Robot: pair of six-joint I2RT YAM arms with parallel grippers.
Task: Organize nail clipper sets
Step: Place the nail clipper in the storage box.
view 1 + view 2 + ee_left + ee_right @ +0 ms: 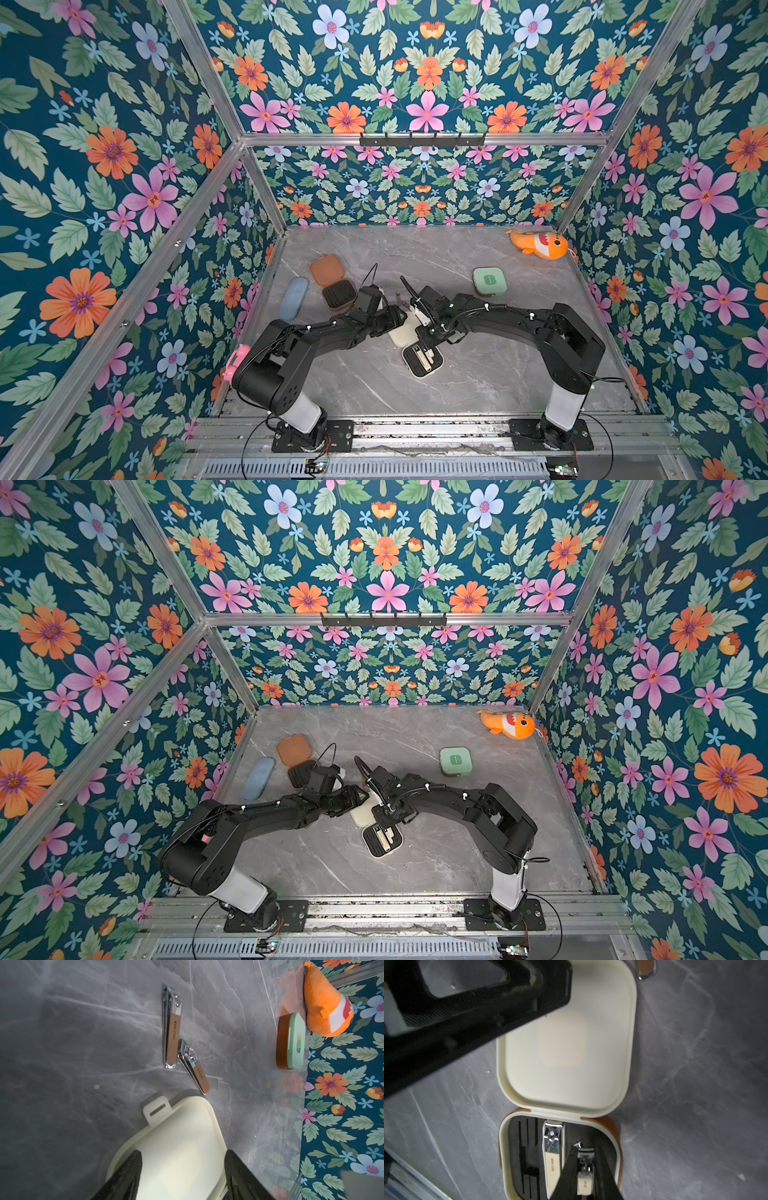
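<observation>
- Cream case (422,360) open mid-table (498,365), lid (571,1053) flat, black tray (525,1147) facing up.
- L claw (182,1155): fingers (128,1174) spread over the lid, not clamped on it.
- R claw (586,1153): nearly together, pinching small cream clipper (584,1183) just over the tray's R side.
- Big cream clipper (552,1159) lies in a slot mid-tray, beside the pinched one.
- 2 brown clippers loose on table just past the lid's tab end: long one (171,1028) and short one (194,1066), the short one's head right by the long one's tail; touching or not, can't tell.
- Brown case (332,282) open, far-L of cream case; tray looks bare of tools.
- Mint case (489,281) closed, far-R of cream case, well apart.
- Blue case (294,297) L of brown case, further from cream case.
- Fish plush (540,245) in far-R corner, beyond mint case.
- Pink clock (235,361) near-L of cream case, partly behind L arm.
</observation>
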